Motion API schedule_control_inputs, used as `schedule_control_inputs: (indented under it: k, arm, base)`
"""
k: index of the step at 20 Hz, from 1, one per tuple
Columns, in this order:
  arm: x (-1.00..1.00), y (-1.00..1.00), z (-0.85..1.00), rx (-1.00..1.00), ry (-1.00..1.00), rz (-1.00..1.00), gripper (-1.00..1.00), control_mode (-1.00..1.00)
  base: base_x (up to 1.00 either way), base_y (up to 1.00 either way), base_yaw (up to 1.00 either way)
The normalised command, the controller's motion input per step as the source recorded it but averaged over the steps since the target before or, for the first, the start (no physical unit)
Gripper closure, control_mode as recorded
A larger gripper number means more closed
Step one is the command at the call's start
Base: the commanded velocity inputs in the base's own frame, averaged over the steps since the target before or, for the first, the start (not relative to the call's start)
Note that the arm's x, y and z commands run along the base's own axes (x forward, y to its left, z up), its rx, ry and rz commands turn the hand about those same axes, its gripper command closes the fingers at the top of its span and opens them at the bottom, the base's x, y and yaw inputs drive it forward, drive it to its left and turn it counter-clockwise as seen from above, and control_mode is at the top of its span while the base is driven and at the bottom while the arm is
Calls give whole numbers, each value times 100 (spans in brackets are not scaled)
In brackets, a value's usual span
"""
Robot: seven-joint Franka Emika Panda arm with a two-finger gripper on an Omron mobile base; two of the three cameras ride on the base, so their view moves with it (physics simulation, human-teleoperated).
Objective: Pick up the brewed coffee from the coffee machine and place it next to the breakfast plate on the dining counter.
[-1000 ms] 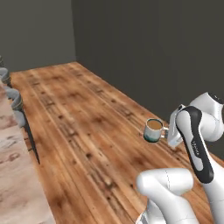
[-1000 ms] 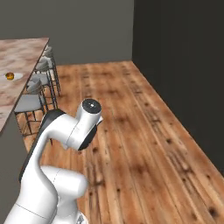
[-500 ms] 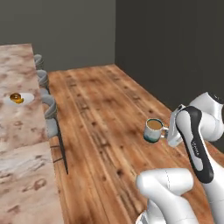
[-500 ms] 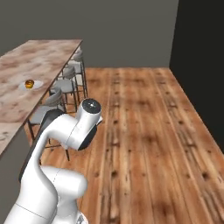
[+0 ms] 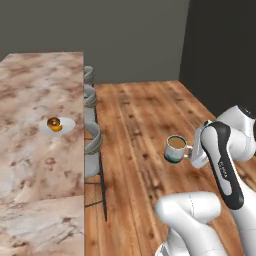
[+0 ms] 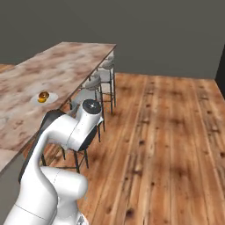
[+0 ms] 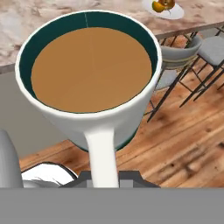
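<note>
Coffee mug (image 5: 175, 148) rides level above the wooden floor, fingers (image 5: 191, 154) clamped on its handle, well apart from the breakfast plate (image 5: 57, 125) on the bench (image 5: 30, 160). Brimming coffee could slosh over if the hand tilts or the base jolts.

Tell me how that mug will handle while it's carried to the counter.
The mug is nearly brimful of coffee, so it will likely slosh if tilted or jolted. Gripped only by its thin handle, it may swing. It looks rigid, probably breakable if dropped on the wood floor.
</note>
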Motion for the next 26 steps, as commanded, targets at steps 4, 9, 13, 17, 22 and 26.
schedule_control_inputs:
  k: [4, 9, 13, 17, 22, 26]
  arm:
    - [0, 0, 0, 0, 0, 0, 100, 100]
    - [0, 0, 0, 0, 0, 0, 100, 100]
    - [0, 0, 0, 0, 0, 0, 100, 100]
    - [0, 0, 0, 0, 0, 0, 100, 100]
    - [0, 0, 0, 0, 0, 0, 100, 100]
    - [0, 0, 0, 0, 0, 0, 100, 100]
  base:
    - [100, -1, 43]
    - [100, -19, 45]
    - [98, -26, 45]
    - [100, -11, 46]
    - [100, 0, 48]
    - [100, 0, 51]
